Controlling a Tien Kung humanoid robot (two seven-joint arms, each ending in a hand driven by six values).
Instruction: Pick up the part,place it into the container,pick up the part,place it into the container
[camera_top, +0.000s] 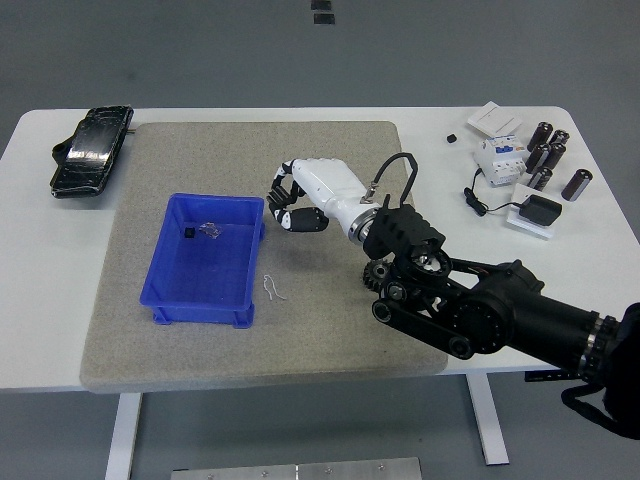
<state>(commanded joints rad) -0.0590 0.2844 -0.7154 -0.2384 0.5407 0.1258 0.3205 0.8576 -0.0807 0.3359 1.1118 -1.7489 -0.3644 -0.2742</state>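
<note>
My right hand hangs above the grey mat at centre frame, just right of the blue container. Its fingers are curled under the white palm. I cannot tell whether a part sits between them; nothing shows there at this size. My left arm is not in view.

The blue container sits on the left half of the mat. Inside, near its upper wall, lie a small black part and a small clear part, close beside each other. A thin pale wire-like part lies on the mat just outside the container's lower right corner, apart from its wall and below my hand.

Judgement on step: with two pieces already in the container and my hand raised beside its right rim, I am either carrying a piece toward it or between placements. The frame does not settle which.

Next move, as I judge it: if I carry something, the hand must travel left until it is over the open interior, then the fingers release. If it is empty, it must come down to the wire-like part, which lies flat and thin and calls for a fine fingertip pinch.

Elsewhere on the bench: a black pouch at upper left, dark cylinders, a white breaker and a black adapter at upper right, all well clear.
</note>
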